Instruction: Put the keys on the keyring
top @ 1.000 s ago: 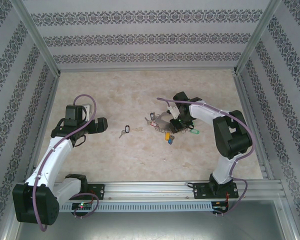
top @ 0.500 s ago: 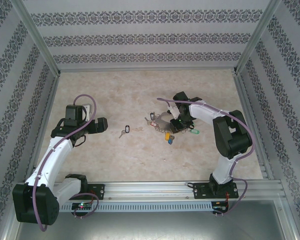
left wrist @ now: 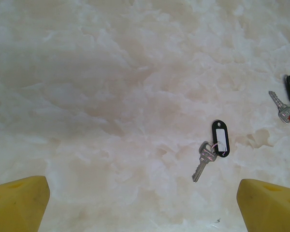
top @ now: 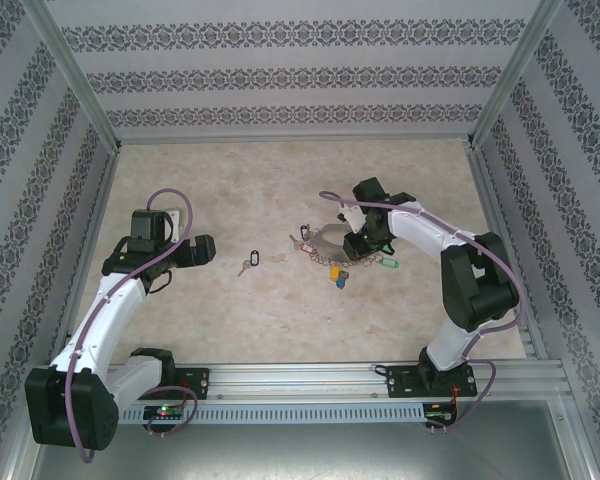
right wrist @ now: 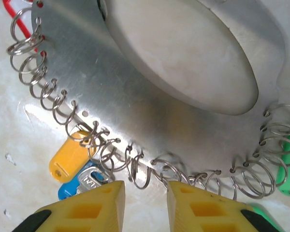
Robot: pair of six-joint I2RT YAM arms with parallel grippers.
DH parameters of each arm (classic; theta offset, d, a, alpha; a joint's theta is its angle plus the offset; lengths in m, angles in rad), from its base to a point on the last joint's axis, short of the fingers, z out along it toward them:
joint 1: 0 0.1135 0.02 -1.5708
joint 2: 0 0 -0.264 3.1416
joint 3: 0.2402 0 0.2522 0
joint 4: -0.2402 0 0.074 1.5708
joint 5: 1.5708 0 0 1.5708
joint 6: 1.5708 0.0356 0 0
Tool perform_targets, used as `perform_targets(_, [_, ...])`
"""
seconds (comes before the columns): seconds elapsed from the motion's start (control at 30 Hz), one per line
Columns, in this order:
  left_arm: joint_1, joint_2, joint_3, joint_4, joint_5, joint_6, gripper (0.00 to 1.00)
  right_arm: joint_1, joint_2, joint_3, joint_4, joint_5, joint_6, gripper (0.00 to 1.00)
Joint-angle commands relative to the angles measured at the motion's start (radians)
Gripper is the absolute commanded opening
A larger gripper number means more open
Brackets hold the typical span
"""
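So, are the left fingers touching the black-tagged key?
Apart. Left wrist view: the key lies ahead of the open left fingers, with bare table between it and each finger.

One keyring [right wrist: 111,92], one loose black-tagged key [left wrist: 206,153], one left tool [left wrist: 144,203], one right tool [right wrist: 145,203].

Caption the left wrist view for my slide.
Open left fingers hover short of the black-tagged key lying on the marbled table.

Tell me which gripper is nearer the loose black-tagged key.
Left. The left gripper sits open just beside the black-tagged key, pointing at it; the right gripper is farther off on its other side, at the keyring.
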Motion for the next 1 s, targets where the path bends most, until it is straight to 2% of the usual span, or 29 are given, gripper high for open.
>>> perform_targets(0.0, [-0.009,-0.004,0.017,-0.011,0.011,-0.017,1.0,-0.002,0.002,-0.014,-0.017,-0.014,-0.04,0.3])
perform_targets(0.13, [-0.009,-0.007,0.017,-0.013,0.01,-0.018,1.0,-0.001,0.024,-0.017,-0.028,0.008,-0.049,0.3])
perform_targets(0.3, [-0.009,-0.007,0.017,-0.012,0.014,-0.019,1.0,0.0,0.039,-0.043,-0.034,-0.009,-0.136,0.31])
perform_targets(0.47, [-0.009,-0.007,0.017,-0.012,0.013,-0.018,1.0,0.012,0.041,-0.07,-0.011,-0.016,-0.182,0.27])
perform_targets(0.73, [-0.009,-0.005,0.018,-0.01,0.015,-0.013,0.99,0.017,0.053,-0.071,0.016,0.034,-0.171,0.23])
perform_targets(0.97, [-0.009,-0.002,0.02,-0.007,0.016,-0.011,1.0,0.017,0.05,-0.076,0.058,-0.004,-0.154,0.25])
